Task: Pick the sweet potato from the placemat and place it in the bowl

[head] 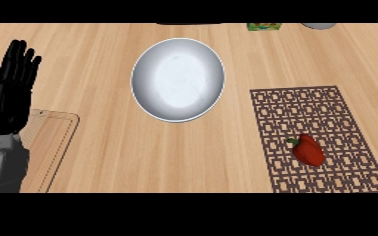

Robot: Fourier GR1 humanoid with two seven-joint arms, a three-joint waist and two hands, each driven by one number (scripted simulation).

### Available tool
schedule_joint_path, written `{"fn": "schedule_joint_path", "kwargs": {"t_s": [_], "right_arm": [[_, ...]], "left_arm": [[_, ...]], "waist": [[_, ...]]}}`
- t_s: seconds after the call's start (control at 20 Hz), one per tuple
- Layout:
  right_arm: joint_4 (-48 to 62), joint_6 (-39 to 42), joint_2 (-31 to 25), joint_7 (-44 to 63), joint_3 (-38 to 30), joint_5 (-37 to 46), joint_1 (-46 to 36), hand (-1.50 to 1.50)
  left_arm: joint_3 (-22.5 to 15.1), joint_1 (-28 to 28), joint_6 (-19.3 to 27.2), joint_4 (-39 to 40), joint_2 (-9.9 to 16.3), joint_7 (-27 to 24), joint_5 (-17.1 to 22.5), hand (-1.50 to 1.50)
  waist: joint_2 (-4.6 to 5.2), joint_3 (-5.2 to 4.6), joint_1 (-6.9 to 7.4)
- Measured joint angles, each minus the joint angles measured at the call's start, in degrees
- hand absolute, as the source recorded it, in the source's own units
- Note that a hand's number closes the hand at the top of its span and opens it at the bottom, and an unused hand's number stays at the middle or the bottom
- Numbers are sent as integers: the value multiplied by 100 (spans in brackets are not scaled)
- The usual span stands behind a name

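The red pepper (308, 150) lies on the placemat (314, 110) — long axis diagonal, green stem pointing upper-left toward the bowl (178, 80) — while the left robot hand (16, 87) rests open, holding nothing.

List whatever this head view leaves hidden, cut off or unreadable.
- Right hand: shows nowhere in the head view.
- Left hand: open at the left edge; its forearm runs out of view.
- Green item and grey object: cut by the top edge, unidentifiable.
- Placemat: bottom cut off.
- Red vegetable on the placemat: looks more like a pepper than a sweet potato.
- Wooden board: partly behind the left forearm.
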Motion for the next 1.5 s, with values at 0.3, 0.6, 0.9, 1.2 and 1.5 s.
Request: {"fn": "schedule_joint_path", "kwargs": {"t_s": [0.3, 0.6, 0.9, 1.2, 1.5], "right_arm": [[-1268, 1069, 490, 1152, -305, -1020, -228, 150], [-2498, 1628, 1287, 3091, -220, -1755, -656, 150], [-3058, 1702, 2105, 4669, 317, -1952, -1260, 150], [-2953, 1370, 3003, 5375, 997, -1633, -1574, 150], [-2617, 928, 3768, 5489, 1614, -1107, -1502, 150]], "left_arm": [[39, 54, -40, -148, 37, 111, 51, 0], [-65, -25, 35, -140, -55, 155, -60, 0], [-53, -65, -42, -66, -67, 97, -51, 0], [-23, -101, -117, -40, -74, 46, -24, 0], [-96, -172, -8, -108, -168, 109, -140, 0]], "waist": [[-13, -2, 4], [11, 0, 50], [45, 1, 142], [71, 5, 201], [83, 9, 210]]}}
